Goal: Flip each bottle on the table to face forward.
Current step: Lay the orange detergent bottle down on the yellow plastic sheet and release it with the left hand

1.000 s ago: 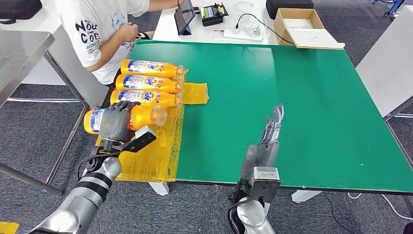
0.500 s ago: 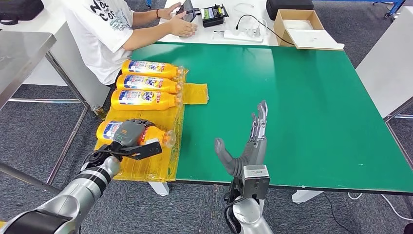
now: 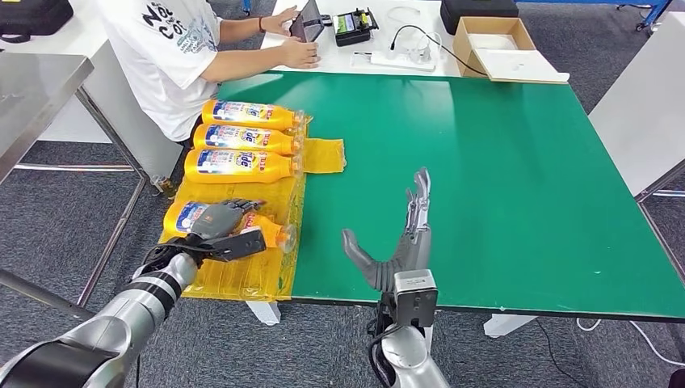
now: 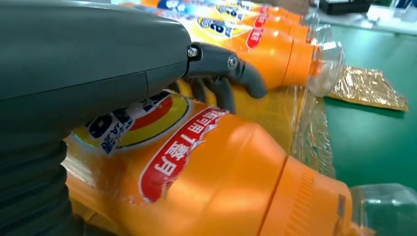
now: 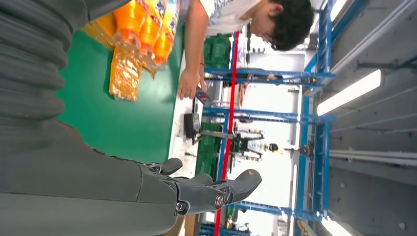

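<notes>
The nearest bottle, at lower left of the head view, is gripped from above by the left hand on a yellow film at the table edge. The round, smooth plastic body could be let slip and rolled off that edge, and the crinkled film could be dragged along. Three more bottles are laid label-up above it, their caps clear. The right hand is held spread and empty at lower centre
</notes>
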`<action>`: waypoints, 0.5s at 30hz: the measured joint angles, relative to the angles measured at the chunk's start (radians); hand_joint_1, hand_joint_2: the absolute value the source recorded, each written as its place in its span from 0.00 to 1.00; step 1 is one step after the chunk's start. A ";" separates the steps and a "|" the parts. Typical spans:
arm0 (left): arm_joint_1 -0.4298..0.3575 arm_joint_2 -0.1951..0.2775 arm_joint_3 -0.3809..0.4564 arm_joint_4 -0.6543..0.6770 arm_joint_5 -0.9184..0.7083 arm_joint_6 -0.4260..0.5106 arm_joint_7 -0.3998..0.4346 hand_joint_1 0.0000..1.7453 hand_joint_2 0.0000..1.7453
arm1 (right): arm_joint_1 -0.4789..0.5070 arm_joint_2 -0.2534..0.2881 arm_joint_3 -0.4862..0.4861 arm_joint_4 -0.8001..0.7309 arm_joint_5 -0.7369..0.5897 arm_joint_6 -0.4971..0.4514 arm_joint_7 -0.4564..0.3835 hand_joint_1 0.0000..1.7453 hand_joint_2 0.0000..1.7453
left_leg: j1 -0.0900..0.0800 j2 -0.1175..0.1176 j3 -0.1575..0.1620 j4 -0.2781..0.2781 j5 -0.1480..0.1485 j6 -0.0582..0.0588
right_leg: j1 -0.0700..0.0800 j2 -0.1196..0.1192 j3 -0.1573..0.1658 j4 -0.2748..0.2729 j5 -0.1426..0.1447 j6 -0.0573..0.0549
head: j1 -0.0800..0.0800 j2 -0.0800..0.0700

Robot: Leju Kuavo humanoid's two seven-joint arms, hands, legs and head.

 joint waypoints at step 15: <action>-0.007 0.020 0.000 0.016 0.068 -0.105 -0.059 0.00 0.00 | -0.026 0.008 0.000 0.069 -0.004 0.033 0.000 0.00 1.00 | 0.000 0.000 0.000 0.000 0.000 0.000 | 0.000 -0.001 0.001 0.000 0.000 0.000 | 0.000 0.000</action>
